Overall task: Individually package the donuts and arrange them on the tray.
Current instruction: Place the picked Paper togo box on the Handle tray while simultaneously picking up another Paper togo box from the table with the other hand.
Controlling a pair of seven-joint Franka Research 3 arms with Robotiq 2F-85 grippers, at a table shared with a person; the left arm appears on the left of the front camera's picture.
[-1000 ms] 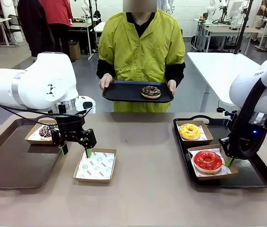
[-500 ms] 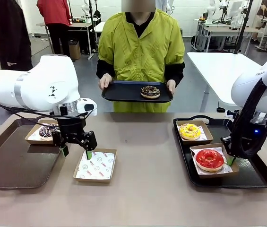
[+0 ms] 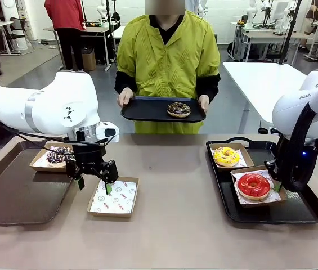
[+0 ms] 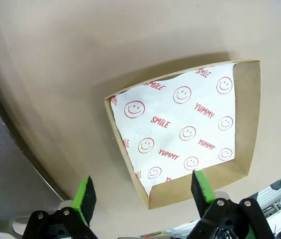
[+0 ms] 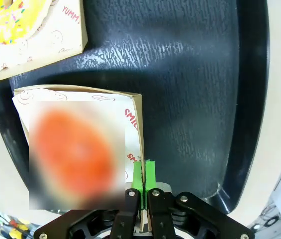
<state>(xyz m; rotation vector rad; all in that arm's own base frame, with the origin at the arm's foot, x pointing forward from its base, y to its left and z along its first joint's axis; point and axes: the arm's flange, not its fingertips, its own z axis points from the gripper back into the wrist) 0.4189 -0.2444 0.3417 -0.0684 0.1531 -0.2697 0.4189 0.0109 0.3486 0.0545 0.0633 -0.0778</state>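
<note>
Four donuts are in view. The yellow-iced donut [image 3: 226,156] sits in a cardboard box at the far end of the black tray [image 3: 305,211] on the robot's right, and the red-iced donut [image 3: 254,185] lies in its own box [image 3: 279,195] just nearer on the same tray. One chocolate sprinkled donut [image 3: 57,156] rests in a box on the far edge of the brown tray [image 3: 18,197] at the left; the other chocolate donut [image 3: 179,109] lies bare on a dark tray [image 3: 142,110] that the person in the green coat holds with both hands at the far side of the bench [image 3: 175,225].

The right end effector [image 5: 143,175] has its green pads pressed together on the cardboard wall of the red donut's box — a pinch at the box's right edge. The left end effector [image 3: 94,183] hangs with its fingers spread wide over an empty paper-lined box [image 4: 185,132] on the bench — one fingertip above the box's near-left rim, nothing between the pads.
</note>
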